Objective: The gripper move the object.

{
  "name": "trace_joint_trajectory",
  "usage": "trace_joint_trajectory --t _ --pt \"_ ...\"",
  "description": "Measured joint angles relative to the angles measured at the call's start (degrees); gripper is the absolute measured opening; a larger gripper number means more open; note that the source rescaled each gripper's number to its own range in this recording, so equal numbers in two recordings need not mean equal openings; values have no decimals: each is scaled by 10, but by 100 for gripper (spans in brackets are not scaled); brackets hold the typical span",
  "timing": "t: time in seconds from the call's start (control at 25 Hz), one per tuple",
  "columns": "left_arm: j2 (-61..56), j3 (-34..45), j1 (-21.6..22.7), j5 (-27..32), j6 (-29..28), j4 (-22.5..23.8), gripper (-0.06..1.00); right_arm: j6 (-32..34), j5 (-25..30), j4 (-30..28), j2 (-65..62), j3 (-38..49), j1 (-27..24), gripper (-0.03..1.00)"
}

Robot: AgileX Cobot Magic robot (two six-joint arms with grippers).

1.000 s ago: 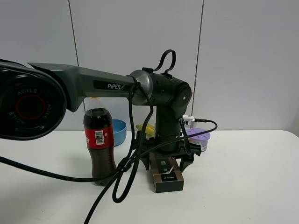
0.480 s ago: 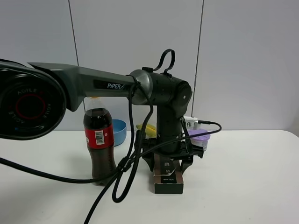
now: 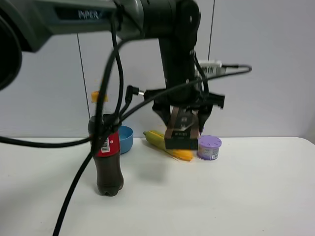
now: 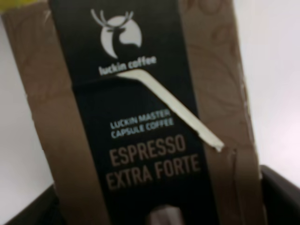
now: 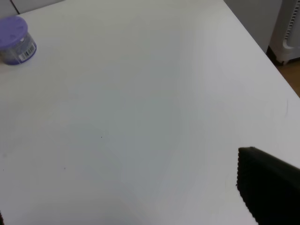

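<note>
**Coffee box in the air, held by the left gripper**

We found the left gripper point(image 3: 184, 123) closed across the box point(image 3: 180, 138). Its two black fingers pressed on the long sides, so the jaws stood only as far apart as the box is wide. The box hung clear of the table point(image 3: 256, 196), roughly level but tilted, with its printed face up. In that view it sat above the corn cob point(image 3: 170, 146) and near the purple-lidded tub point(image 3: 209, 147), though we could not tell how it lay in depth against them. From the left wrist the box point(image 4: 140, 117) filled nearly the whole frame. We read "luckin coffee" and "Espresso Extra Forte" on its dark centre band.

The right gripper point(image 5: 267, 185) showed only as one black edge over bare table, with the tub point(image 5: 16, 40) well apart from it. We saw nothing in it, and could not tell how its jaws stood.

We judged the task to be in its carrying step: the grasp was made and the box was off the surface, but it was not yet set down. The next move, as we saw it, called for:

- carrying the box over to open table
- keeping it and the trailing cables point(image 3: 106, 93) away from the cola bottle point(image 3: 106, 162), the blue bowl point(image 3: 126, 139), the cob and the tub
- lowering until the box rested on the table before the jaws let go

A release from that height could have sent the box tumbling onto the cob.
</note>
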Motion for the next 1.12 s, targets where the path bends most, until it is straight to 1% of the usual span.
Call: trace_joint_trajectory --t 0.2,0.28,0.32,0.4,0.52,0.56,0.64,0.76,0.88,1.0,1.12 --pt "-39 -132 -2 5 34 2 8 0 0 0 0 0 0 100" --pt "-54 -183 -2 5 57 17 8 0 0 0 0 0 0 100" --pt "-62 -202 -2 5 65 35 8 0 0 0 0 0 0 100" --pt "-77 -237 -2 6 88 90 8 0 0 0 0 0 0 100" --pt "-111 -250 1 9 111 168 8 0 0 0 0 0 0 100" --pt "-120 -250 7 9 114 183 8 0 0 0 0 0 0 100" --pt "-139 -250 23 10 117 197 8 0 0 0 0 0 0 100" --pt "-162 -238 63 10 122 201 8 0 0 0 0 0 0 100" --pt "-190 -178 121 10 130 198 8 0 0 0 0 0 0 100" --pt "-213 -97 182 12 138 164 8 0 0 0 0 0 0 100" --pt "-231 -10 241 13 145 121 8 0 0 0 0 0 0 100"
